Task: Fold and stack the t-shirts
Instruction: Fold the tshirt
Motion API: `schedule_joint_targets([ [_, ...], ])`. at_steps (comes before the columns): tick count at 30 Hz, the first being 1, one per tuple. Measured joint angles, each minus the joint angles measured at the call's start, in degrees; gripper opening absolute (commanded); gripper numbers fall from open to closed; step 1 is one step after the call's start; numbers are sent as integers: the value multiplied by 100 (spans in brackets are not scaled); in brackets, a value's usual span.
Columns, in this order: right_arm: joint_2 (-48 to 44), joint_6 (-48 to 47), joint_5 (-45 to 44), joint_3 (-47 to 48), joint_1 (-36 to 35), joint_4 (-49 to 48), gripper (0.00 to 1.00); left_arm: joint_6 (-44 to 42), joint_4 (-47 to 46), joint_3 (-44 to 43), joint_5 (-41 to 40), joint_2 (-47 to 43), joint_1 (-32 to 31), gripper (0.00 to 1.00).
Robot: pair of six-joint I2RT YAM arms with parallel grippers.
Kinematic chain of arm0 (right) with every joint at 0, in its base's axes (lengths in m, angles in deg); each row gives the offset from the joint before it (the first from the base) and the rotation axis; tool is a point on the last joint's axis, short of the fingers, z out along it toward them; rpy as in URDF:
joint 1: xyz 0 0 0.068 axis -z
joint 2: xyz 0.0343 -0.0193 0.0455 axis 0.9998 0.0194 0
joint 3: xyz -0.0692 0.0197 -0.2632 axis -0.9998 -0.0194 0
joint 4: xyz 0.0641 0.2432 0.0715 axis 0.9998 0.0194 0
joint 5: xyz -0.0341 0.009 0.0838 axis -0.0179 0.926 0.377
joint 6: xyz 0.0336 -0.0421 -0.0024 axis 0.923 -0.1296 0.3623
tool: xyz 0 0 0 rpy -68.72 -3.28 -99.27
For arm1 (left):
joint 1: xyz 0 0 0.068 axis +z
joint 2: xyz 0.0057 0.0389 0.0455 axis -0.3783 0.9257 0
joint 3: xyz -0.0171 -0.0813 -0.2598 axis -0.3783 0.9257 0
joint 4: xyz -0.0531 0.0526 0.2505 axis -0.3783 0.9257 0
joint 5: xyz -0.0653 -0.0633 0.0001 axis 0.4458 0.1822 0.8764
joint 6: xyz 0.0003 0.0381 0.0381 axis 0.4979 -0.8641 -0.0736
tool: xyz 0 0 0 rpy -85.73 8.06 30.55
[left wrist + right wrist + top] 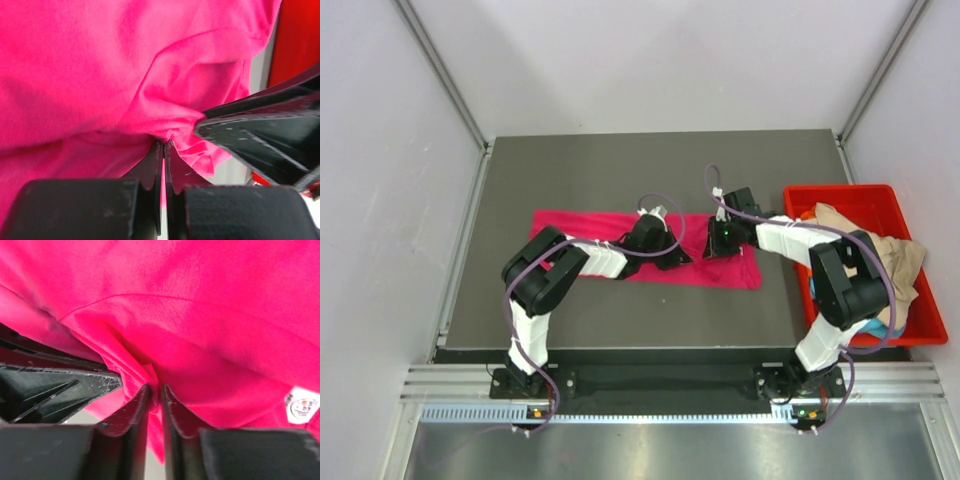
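A magenta-pink t-shirt [582, 226] lies as a long folded strip across the middle of the dark table. My left gripper [665, 250] is shut on its cloth near the strip's middle; the left wrist view shows the jaws [163, 145] pinching a bunched fold of pink fabric [100, 75]. My right gripper [718, 243] is shut on the same shirt a little to the right; the right wrist view shows its jaws [154, 387] closed on a pink fold [200, 315], with a white label [301, 407] nearby. The two grippers are close together.
A red plastic bin [840, 198] stands at the table's right edge, holding a tan-beige shirt [895, 255] with a bit of turquoise cloth [875, 325] beneath. Grey walls enclose the table on three sides. The right arm reaches across in front of the bin.
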Motion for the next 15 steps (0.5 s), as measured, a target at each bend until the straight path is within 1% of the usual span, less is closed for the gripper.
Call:
schedule_joint_targets([
  [1, -55, -7, -4, 0, 7, 28, 25, -33, 179, -48, -9, -37, -2, 0],
  [4, -348, 22, -2, -46, 81, 140, 32, -201, 826, -162, -57, -262, -4, 0],
  [7, -817, 122, -22, -160, 240, 262, 37, -422, 1510, -308, -151, -568, -4, 0],
  [11, -1346, 363, -70, -306, 321, 417, 38, -638, 2109, -402, -260, -918, -4, 0],
  [15, -1635, 675, -151, -739, 326, 444, 38, -796, 2568, -402, -358, -1071, -4, 0],
])
